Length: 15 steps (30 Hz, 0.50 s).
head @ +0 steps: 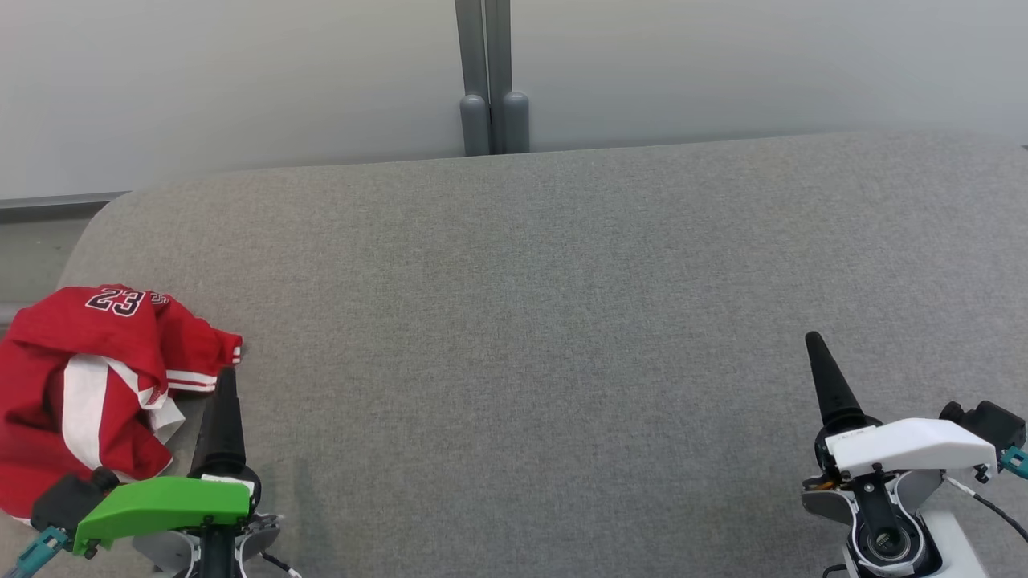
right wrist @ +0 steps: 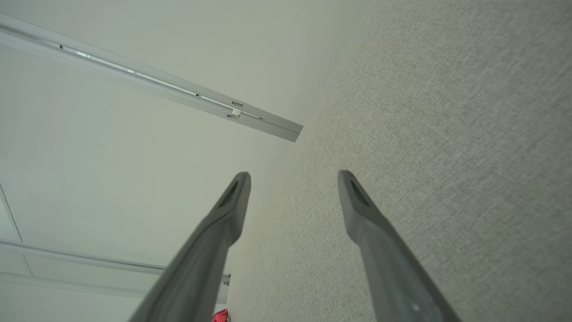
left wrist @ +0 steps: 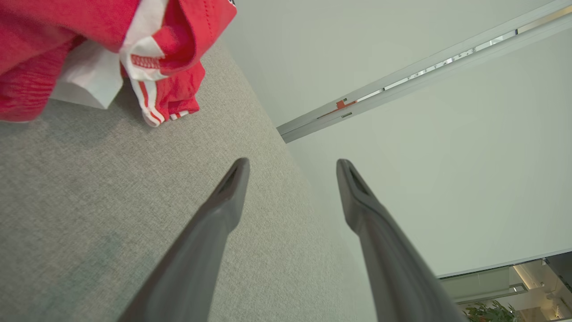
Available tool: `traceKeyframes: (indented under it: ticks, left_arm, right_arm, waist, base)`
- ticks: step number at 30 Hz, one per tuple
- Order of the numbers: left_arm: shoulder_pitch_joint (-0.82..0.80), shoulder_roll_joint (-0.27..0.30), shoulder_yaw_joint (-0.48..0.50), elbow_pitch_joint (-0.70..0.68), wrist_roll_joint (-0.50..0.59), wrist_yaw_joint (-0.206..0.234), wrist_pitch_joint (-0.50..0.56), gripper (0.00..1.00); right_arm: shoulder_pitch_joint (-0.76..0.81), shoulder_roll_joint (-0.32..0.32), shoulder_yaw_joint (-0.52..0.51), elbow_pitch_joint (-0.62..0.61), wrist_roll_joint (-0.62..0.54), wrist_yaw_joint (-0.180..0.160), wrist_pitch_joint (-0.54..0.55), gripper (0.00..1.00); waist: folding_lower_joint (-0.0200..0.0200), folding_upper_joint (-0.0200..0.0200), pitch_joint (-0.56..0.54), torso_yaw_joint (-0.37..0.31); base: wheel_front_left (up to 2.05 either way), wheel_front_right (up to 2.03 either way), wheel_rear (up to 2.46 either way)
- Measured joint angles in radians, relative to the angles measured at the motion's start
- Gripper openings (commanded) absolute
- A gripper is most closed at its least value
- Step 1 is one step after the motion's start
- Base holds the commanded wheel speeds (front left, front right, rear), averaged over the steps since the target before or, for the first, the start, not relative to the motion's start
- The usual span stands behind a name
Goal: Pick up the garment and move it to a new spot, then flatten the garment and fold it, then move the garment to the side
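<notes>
The left gripper's [left wrist: 292,164] two long dark fingers stood spread wide with nothing between them, pointing along the grey woven fabric surface [head: 522,321] toward its far edge. Just beside them, to the robot's left, lay the crumpled red jersey with white stripes and a black number 23 [head: 96,377]. It was bunched at the near left corner of the surface, its striped hem close to the fingers but apart from them in the left wrist view. The right gripper [right wrist: 293,175] was also splayed open and empty, well apart from the jersey at the near right. Beyond the surface rose a pale wall with two grey posts [head: 491,120].
</notes>
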Motion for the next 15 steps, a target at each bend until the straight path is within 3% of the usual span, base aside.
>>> traceKeyframes:
  ticks: [15]
  left_arm:
    - [-0.007,0.001,-0.023,0.013,0.293,0.000,-0.051,1.00]
  right_arm:
    - [-0.012,0.008,0.024,0.014,-0.288,0.000,-0.051,1.00]
  waist:
    - [0.0000,0.0000,0.003,-0.002]
  base:
    - [0.00,0.00,0.00]
